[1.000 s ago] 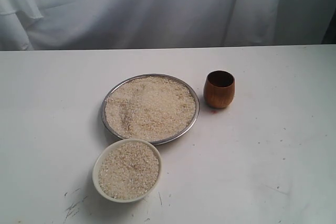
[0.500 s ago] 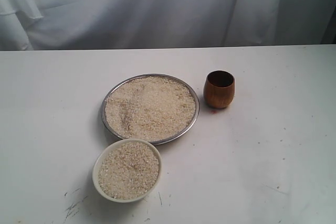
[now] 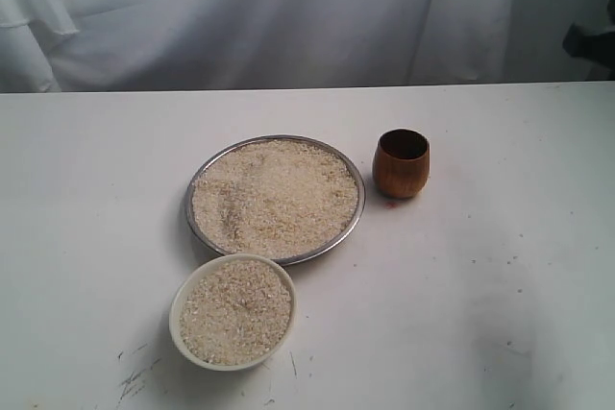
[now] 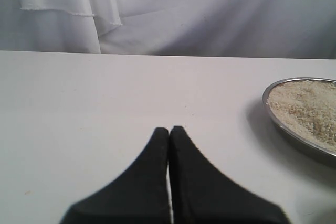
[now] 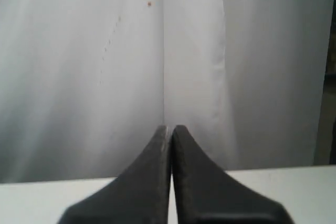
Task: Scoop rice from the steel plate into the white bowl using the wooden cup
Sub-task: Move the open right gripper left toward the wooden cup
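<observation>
The steel plate lies mid-table, covered with pale rice. Just in front of it stands the white bowl, filled with rice too. The wooden cup stands upright to the right of the plate, nothing touching it. In the left wrist view my left gripper is shut and holds nothing, high over bare table, with the plate's rim off to one side. My right gripper is shut and holds nothing, facing the white curtain. A dark bit of the right arm shows at the exterior view's right edge.
A white curtain hangs behind the white table. The tabletop carries small dark scuffs near the front left.
A dark part of the right arm has come into view at the right edge of the exterior view. Plate, bowl and cup have not moved.
</observation>
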Available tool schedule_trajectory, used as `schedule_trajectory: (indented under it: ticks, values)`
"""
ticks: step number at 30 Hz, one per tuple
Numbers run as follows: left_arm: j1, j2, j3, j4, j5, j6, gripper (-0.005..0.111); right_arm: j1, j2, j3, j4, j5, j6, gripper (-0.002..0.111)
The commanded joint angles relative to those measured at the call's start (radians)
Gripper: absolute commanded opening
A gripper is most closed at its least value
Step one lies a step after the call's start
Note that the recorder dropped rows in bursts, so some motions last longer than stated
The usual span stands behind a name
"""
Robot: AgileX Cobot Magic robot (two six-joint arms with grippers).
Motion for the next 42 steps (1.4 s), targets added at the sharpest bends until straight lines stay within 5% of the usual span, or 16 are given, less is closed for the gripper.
schedule_trajectory:
  ticks: [1, 13, 29, 33, 39, 42]
  values:
    - [-0.002, -0.005, 0.005, -0.001, -0.006, -0.003, 0.0, 0.0, 0.137, -0.004, -0.042, -0.017, 0.002, 0.0]
    - [-0.002, -0.005, 0.005, -0.001, -0.006, -0.003, 0.0, 0.0, 0.398, -0.004, -0.68, -0.124, -0.001, 0.0]
    - [-0.002, -0.005, 0.005, -0.001, -0.006, -0.003, 0.0, 0.007, 0.402, -0.004, -0.637, -0.145, 0.197, 0.002]
    - [-0.002, -0.005, 0.005, -0.001, -0.006, -0.003, 0.0, 0.007, 0.402, -0.004, -0.573, -0.145, 0.263, 0.021]
    - [-0.002, -0.005, 0.005, -0.001, -0.006, -0.003, 0.0, 0.007, 0.402, -0.004, -0.55, -0.142, 0.298, 0.083]
    - [-0.002, -0.005, 0.005, -0.001, -0.006, -0.003, 0.0, 0.007, 0.402, -0.004, -0.542, -0.148, 0.303, 0.094]
